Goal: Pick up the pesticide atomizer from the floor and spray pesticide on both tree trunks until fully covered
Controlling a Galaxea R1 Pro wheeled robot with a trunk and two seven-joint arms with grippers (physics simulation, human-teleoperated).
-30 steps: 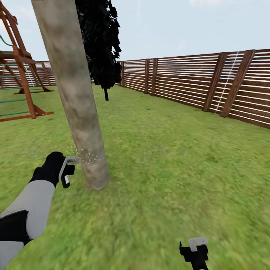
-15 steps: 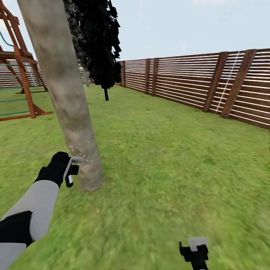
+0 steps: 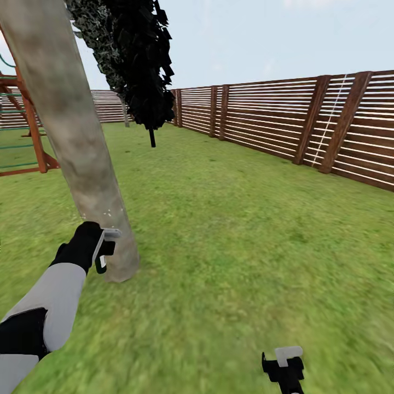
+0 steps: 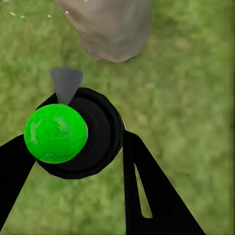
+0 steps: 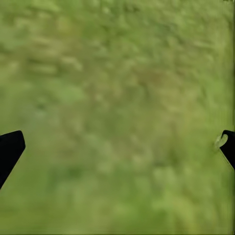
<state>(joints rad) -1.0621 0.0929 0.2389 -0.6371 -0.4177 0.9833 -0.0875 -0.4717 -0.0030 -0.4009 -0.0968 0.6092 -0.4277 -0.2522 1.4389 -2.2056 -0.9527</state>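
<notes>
the sprayer (image 4: 71, 132), a black body with a bright green ball and a grey nozzle, sits clamped between the fingers (image 4: 147, 191) of the left hand (image 3: 101, 250), right beside the base of the thick grey-brown tree trunk (image 3: 76, 142). no writing can be read on it. the left arm reaches forward and low, grey sleeve and black wrist. pale specks dot the bark just above the hand. the trunk's top is cut off by the picture's edge. the right hand (image 3: 284, 365) hangs low over the grass (image 3: 246, 230), its fingers (image 5: 10, 149) spread wide apart. a dark tree (image 3: 139, 60) and a wooden fence (image 3: 306, 123) stand behind.
</notes>
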